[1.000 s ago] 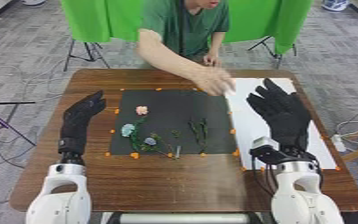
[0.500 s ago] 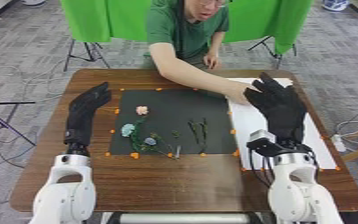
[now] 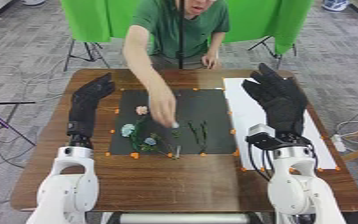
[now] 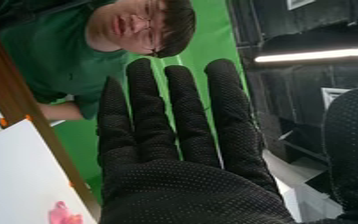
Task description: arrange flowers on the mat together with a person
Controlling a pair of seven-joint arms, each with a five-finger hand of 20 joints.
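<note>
Away from the robot's right hand swung the person's hand (image 3: 163,106), back over the dark mat (image 3: 213,104), while both robot hands had edged slightly forward! That looked like a fresh piece coming in for the arrangement.

Out on the left, the robot's left hand (image 3: 86,102) hung beside the mat, fingers loosely relaxed, gripping nothing. Just to its right came the flowers: a pale-blue bloom (image 3: 127,131), ruffled and round; a soft pink one (image 3: 142,110) ahead of it; a bluish-violet head (image 3: 150,142) nearer the robot, all lying among thin green stalks.

Next along, between the two robot hands, the person's fingers came down with a small white thing (image 3: 175,125) at their tips, too blurred to name, close to those blooms. To its right lay slim, knobbly green stems (image 3: 198,132), flat on the matte mat and well left of the robot's right hand.

And on the far right, that right hand (image 3: 278,102) was open and empty, fingers straight in dotted black fabric, above the smooth white sheet (image 3: 249,119). Near it on the sheet sat a glossy pink piece (image 4: 62,215), perhaps another bloom. Waiting seemed wise until the person's arm cleared.
</note>
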